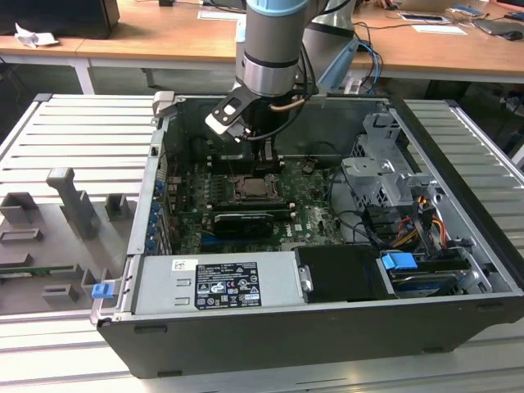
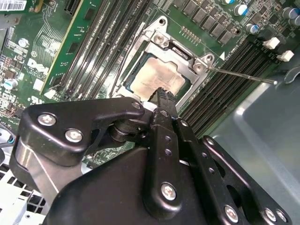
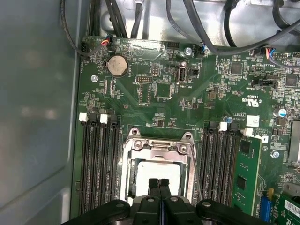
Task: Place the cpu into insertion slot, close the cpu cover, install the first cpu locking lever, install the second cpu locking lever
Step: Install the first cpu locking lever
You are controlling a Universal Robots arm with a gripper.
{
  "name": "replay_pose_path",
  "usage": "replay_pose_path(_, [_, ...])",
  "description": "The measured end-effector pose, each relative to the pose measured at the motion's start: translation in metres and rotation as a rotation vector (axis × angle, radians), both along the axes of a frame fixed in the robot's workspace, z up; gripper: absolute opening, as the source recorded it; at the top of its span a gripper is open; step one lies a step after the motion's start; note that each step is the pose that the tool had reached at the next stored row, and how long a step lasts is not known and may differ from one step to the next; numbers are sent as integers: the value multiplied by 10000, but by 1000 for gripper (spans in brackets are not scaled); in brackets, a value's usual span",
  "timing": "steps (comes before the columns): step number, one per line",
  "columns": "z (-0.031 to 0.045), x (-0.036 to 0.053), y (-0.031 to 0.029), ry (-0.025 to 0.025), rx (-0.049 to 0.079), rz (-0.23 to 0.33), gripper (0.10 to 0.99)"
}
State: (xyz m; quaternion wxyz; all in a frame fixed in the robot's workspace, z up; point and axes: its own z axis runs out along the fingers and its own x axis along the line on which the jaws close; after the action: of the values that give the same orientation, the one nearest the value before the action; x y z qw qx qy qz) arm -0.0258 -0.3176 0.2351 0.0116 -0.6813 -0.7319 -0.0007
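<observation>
The cpu (image 2: pixel 152 79) lies in the insertion slot (image 1: pixel 255 189), its pale metal face showing in both wrist views. The cpu cover (image 2: pixel 183 52) lies down over it, so the chip (image 3: pixel 154 169) shows through the window of the silver frame (image 3: pixel 159 144). One thin locking lever (image 2: pixel 243 75) sticks out sideways from the socket corner, free of any catch. In the first wrist view a lever wire (image 3: pixel 196 168) runs along one side of the socket. My gripper (image 3: pixel 159 182) hangs just above the chip's edge, fingers shut together with nothing between them.
Black memory slots (image 3: pixel 97 164) flank the socket on both sides. The open computer case (image 1: pixel 458 205) has a drive cage and cables at the exterior view's right and a power supply (image 1: pixel 217 282) at the front. A grey fixture tray (image 1: pixel 57 237) lies outside on the left.
</observation>
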Motion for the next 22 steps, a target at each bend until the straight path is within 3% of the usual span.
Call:
replay_pose_path(6, [45, -4, 0, -2, 13, 2, 106])
replay_pose_path(9, [133, -4, 0, -3, 13, 1, 106])
replay_pose_path(11, [256, -4, 0, -4, 14, 1, 106])
replay_pose_path(13, [312, -5, 0, -3, 14, 6, 106])
replay_pose_path(19, [312, -5, 0, -2, 13, 701, 106])
replay_pose_path(22, [310, -5, 0, -1, 12, 1400, 106])
